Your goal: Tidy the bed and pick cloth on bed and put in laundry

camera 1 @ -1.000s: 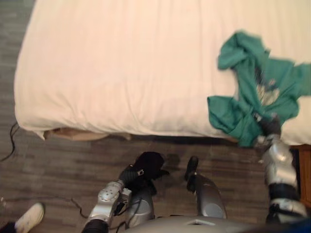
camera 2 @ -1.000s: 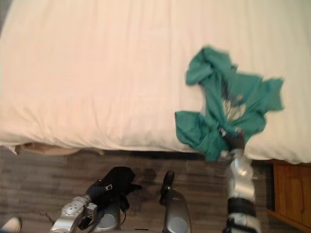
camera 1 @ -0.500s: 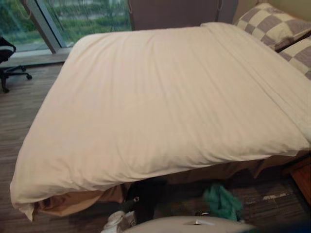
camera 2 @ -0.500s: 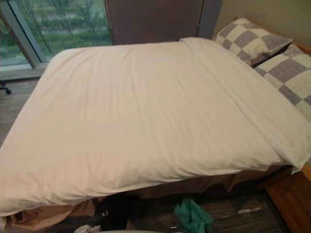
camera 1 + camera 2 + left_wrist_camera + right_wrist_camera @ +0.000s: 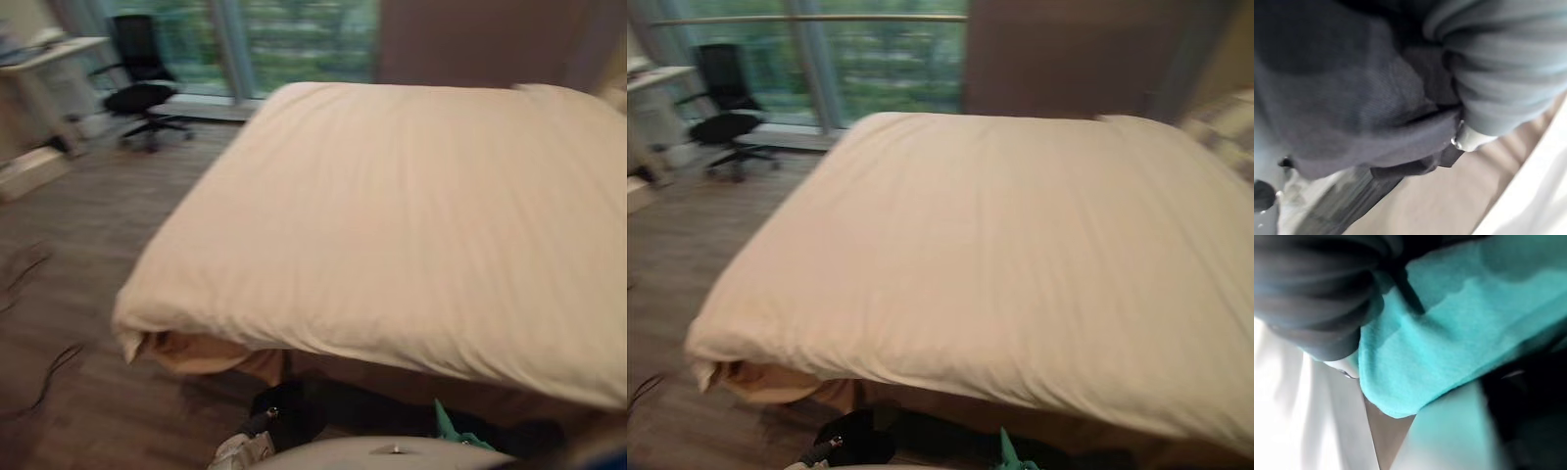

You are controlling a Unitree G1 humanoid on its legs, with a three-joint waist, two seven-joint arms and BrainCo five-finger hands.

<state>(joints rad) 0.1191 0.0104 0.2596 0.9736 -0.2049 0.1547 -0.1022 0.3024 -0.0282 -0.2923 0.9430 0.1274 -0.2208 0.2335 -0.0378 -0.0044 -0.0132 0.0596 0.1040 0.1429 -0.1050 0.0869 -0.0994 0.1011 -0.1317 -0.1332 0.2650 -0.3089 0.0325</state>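
While low, right hand [image 5: 1315, 308] against cloth [image 5: 1449, 338].

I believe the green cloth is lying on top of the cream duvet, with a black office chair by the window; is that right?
Not quite: the green cloth is off the cream duvet, down by the right hand, as the right wrist view shows. The black office chair does stand by the window.

Bed [image 5: 411, 225] smooth; teal cloth [image 5: 1449, 347] below its edge.
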